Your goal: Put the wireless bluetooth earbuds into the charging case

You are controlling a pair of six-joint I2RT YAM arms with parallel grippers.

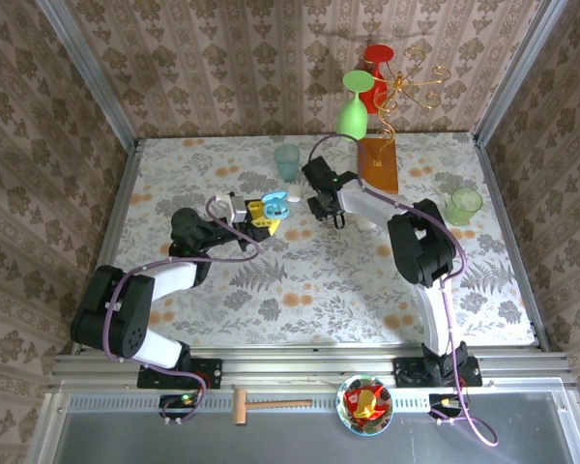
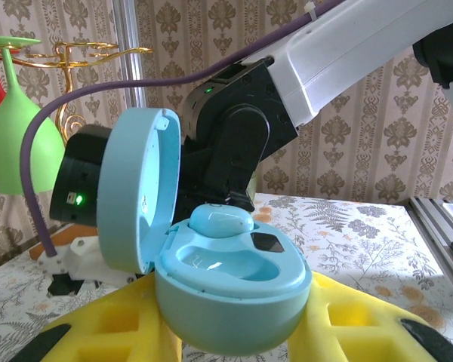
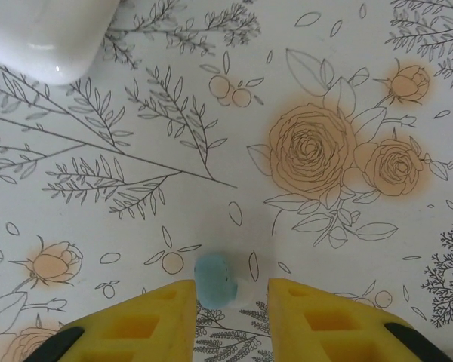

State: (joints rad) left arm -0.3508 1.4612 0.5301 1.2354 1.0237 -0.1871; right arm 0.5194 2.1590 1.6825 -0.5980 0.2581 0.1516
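The flowered surface [image 1: 329,290] is seen from above, with both arms reaching toward its upper middle.

The left hand [image 1: 267,218] is clamped on the light-blue charging case [image 2: 234,294]. The case appears to be raised off the surface. Its lid [image 2: 136,188] is swung open toward the left of the left wrist frame. A seated earbud [image 2: 220,220], also light blue, is lodged in the far socket. The empty socket [image 2: 215,262] is exposed just in front of it, at the centre of the frame.

The right hand [image 3: 232,292] is set low over the surface, at the bottom middle of the right wrist frame. Its yellow fingers [image 3: 158,317] stand on either side of the loose earbud [image 3: 214,280], which lies on the surface. The bud is touching, or almost touching, the finger on the frame's left, and a pale patch is seen between it and the other finger. The fingers are not yet pressed onto it. A white rounded object [image 3: 45,34] is seen at the upper left, well apart from the bud.

The step in hand is judged to be the pick-up of the loose earbud. The bud should be centred between the pads before the squeeze is completed, since so small and glossy a piece is likely to be squirted out by an off-centre pinch. Light pressure is advised, followed by a straight lift. The bud should then be turned to match the empty socket, with the case held level.
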